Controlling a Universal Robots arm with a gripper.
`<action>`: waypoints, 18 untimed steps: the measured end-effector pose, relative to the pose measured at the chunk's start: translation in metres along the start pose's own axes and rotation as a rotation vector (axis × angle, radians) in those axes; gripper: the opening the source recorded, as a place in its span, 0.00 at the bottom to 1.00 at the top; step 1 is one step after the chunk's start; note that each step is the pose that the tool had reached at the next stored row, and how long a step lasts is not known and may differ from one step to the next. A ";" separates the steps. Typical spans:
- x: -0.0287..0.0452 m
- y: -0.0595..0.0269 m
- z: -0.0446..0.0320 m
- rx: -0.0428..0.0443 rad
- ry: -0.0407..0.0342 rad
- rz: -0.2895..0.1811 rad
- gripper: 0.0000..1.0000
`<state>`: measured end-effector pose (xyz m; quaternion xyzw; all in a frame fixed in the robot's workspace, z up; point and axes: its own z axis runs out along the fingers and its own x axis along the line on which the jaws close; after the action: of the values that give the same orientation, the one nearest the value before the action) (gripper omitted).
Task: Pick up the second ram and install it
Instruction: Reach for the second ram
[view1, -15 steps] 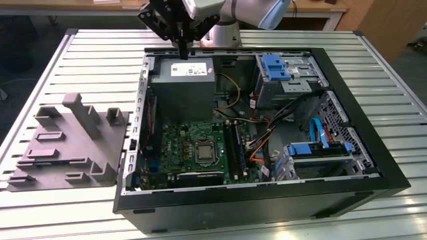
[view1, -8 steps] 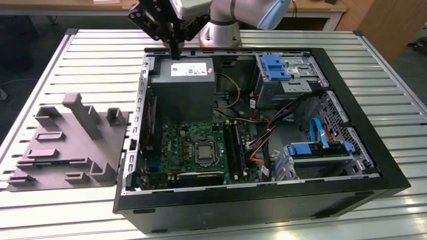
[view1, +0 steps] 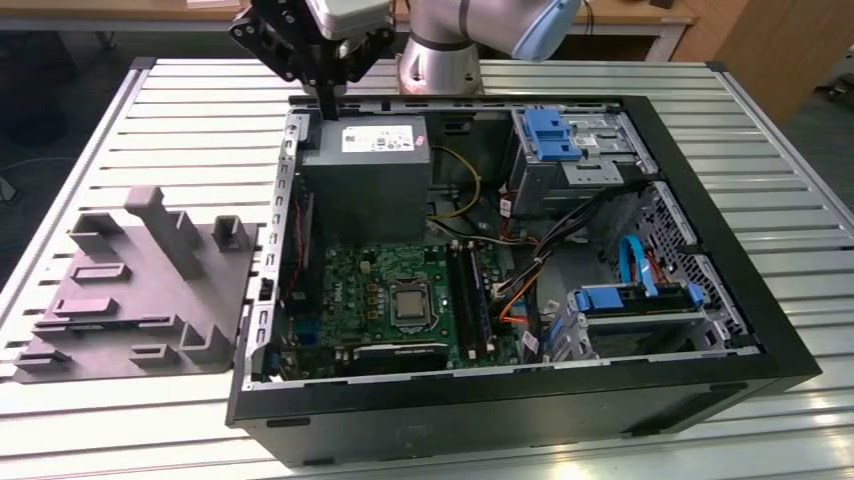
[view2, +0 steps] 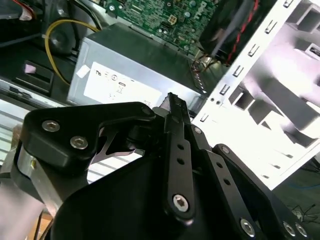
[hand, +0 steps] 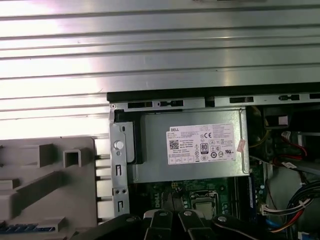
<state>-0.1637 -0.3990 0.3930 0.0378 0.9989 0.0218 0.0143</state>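
Observation:
My gripper (view1: 327, 108) hangs above the back left corner of the open computer case (view1: 747, 300), over the grey power supply (view1: 367, 165). Its black fingers (view2: 176, 145) meet at the tips and I see nothing between them. In the first wrist view the fingers (hand: 172, 220) point down toward the power supply (hand: 200, 147) and the motherboard. A thin dark blue strip (hand: 25, 228), which looks like the second ram, lies on the grey fixture (hand: 45, 190) outside the case, apart from the gripper.
The grey moulded fixture (view1: 134, 290) lies on the slatted metal table (view1: 174, 120) at the exterior view's left. The motherboard (view1: 360, 290) holds a processor socket and a stick standing in a slot (view1: 470, 285). Cables and blue drive bays (view1: 641, 300) crowd the right side.

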 end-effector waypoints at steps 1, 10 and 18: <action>0.0022 -0.0002 -0.0001 0.0000 -0.0002 0.000 0.10; 0.0271 -0.0020 -0.0005 -0.0003 -0.0030 0.000 0.10; 0.0511 -0.0039 -0.0009 -0.0004 -0.0061 0.000 0.10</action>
<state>-0.2149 -0.3990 0.3923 0.0377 0.9989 0.0219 0.0173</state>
